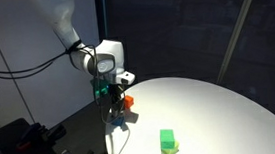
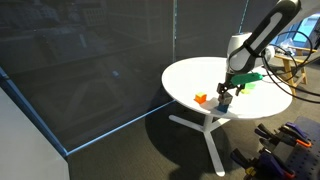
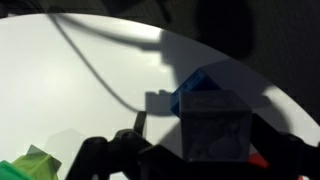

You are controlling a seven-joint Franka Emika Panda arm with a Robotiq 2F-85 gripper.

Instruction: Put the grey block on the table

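In the wrist view, the grey block sits just ahead of the gripper and a little right of centre. It lies between the two dark fingers, which stand spread wide with nothing clamped. Whether either pad touches the block cannot be told in the shadow. A blue cube shows right behind the block's upper edge; the grey block rests on it. Being a cube, it has no long axis, and its near face looks roughly square to the line of the jaws. A green block lies off to the lower left on the white table.

In an exterior view the gripper points down at the table's near edge, just beside an orange block. The grey block is under the hand.

In an exterior view the gripper hangs low over the tabletop, and the block is just beneath it. The coming move seems to turn on a straight close from here
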